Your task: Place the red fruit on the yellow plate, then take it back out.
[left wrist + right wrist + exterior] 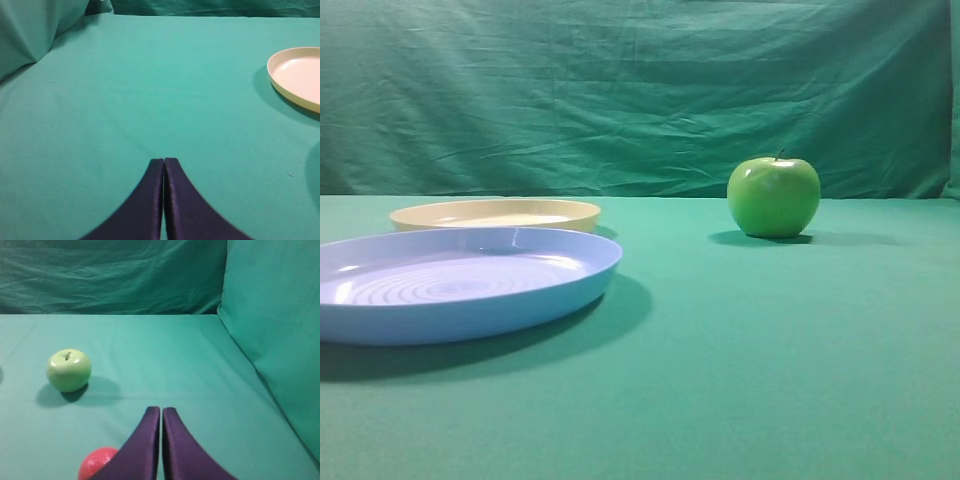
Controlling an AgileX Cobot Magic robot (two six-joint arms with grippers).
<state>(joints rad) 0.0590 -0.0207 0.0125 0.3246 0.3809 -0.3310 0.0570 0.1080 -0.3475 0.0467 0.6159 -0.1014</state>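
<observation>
Beside right gripper (161,412) – left, nearer camera – red fruit (96,463).

Yellow plate (495,213) behind blue plate (460,285); apple (773,196) far right.

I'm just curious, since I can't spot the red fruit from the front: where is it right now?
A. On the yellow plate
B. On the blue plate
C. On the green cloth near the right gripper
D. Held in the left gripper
C: the right wrist view shows the red fruit lying on the cloth just beside the shut right gripper.
</observation>
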